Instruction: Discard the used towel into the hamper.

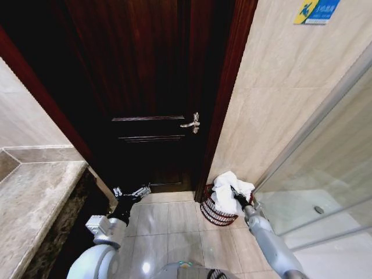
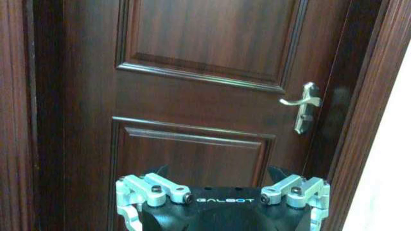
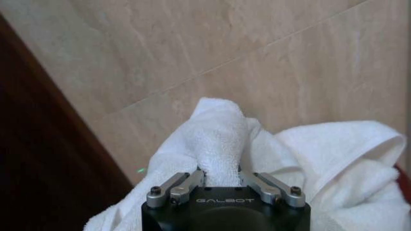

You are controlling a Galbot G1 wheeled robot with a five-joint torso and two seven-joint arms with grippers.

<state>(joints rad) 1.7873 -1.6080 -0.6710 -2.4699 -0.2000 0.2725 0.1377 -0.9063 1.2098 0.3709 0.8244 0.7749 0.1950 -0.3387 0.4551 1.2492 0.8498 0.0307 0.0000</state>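
Note:
The white towel [image 1: 225, 185] hangs bunched over the hamper [image 1: 214, 215], a small round dark red-brown openwork basket on the floor beside the door frame. Its lower folds reach the hamper's rim. My right gripper [image 1: 237, 199] is shut on the towel from the right side. In the right wrist view a thick fold of the towel [image 3: 222, 144] stands pinched between the fingers [image 3: 186, 185] of the right gripper [image 3: 222, 174]. My left gripper [image 1: 131, 192] is held low in front of the door, open and holding nothing; the left wrist view has the left gripper [image 2: 220, 180] spread wide.
A dark wooden door [image 1: 151, 87] with a silver lever handle [image 1: 192, 123] is shut straight ahead. A stone counter [image 1: 35, 197] runs along the left. A glass shower partition [image 1: 317, 174] stands at the right, against the beige tiled wall [image 1: 273, 87]. Tiled floor [image 1: 168, 226] lies between.

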